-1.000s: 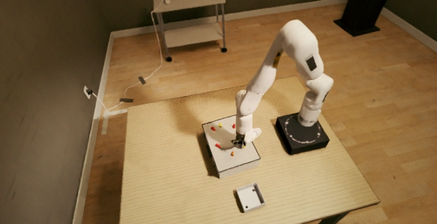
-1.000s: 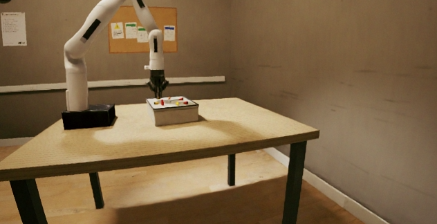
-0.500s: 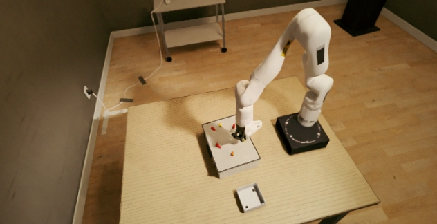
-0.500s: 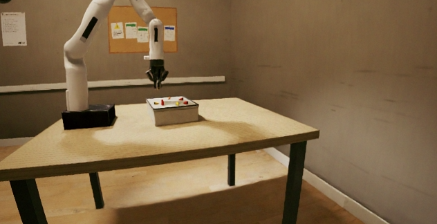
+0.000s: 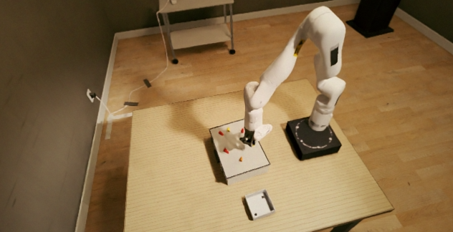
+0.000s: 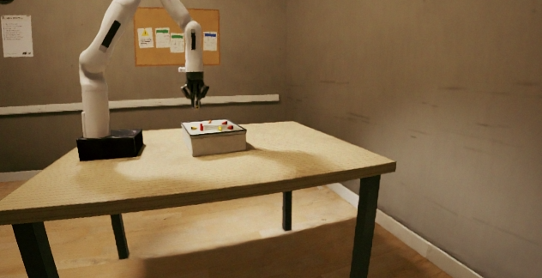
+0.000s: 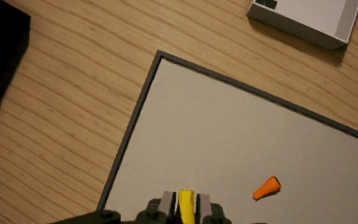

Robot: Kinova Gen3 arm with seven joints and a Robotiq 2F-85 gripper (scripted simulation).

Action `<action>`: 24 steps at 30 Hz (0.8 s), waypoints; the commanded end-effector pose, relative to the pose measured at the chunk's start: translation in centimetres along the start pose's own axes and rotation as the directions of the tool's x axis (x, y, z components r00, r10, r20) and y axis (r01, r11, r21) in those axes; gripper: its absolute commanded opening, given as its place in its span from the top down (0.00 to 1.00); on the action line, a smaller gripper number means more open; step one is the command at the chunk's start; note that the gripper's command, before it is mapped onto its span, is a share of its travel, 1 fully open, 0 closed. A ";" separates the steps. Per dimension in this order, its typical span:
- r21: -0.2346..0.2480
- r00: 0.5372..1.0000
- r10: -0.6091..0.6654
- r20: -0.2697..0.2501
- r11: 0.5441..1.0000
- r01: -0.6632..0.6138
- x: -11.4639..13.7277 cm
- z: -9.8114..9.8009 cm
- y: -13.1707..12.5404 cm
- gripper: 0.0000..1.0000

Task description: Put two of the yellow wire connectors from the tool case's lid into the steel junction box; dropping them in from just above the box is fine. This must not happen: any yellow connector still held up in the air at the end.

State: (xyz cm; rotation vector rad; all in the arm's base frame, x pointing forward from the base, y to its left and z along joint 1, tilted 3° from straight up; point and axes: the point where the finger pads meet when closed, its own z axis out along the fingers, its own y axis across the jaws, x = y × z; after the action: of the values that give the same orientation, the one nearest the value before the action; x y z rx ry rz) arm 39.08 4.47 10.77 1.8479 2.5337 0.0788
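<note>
Your fingers are clenched on a yellow wire connector (image 7: 185,206), its lower end cut off at the wrist view's edge. Your gripper (image 6: 195,101) hangs straight down above the tool case's lid (image 6: 213,130), clear of it. Farther along the tabletop (image 5: 172,192) sits the steel junction box (image 5: 259,204), apparently with no connectors inside.

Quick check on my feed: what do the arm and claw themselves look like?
A glossy white, rounded, jointed arm with black rectangular patches and a small yellow marking on its links. It stands on a black square base bearing a ring of pale marks. The claw is black, with two grey-padded fingers.
</note>
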 end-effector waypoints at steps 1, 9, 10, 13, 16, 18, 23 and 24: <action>-0.002 1.000 -0.001 0.000 1.000 0.001 0.0 -0.1 0.1 0.82; -0.002 1.000 -0.001 0.000 1.000 0.001 1.3 -0.1 0.7 0.82; -0.002 1.000 -0.001 0.000 1.000 0.001 1.6 -0.1 0.9 0.82; -0.002 1.000 -0.001 0.000 1.000 0.001 2.7 -0.1 1.4 0.82; -0.002 1.000 -0.001 0.000 1.000 0.001 4.1 -0.1 2.2 0.82; -0.002 1.000 -0.001 0.000 1.000 0.001 4.1 -0.1 2.2 0.82; -0.002 1.000 -0.001 0.000 1.000 0.001 7.2 -0.1 3.8 0.82; -0.002 1.000 -0.001 0.000 1.000 0.001 7.8 -0.1 4.1 0.82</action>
State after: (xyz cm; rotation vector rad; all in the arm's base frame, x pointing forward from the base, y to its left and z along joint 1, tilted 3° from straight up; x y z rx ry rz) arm 40.17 10.27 11.19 1.8818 2.5104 0.0820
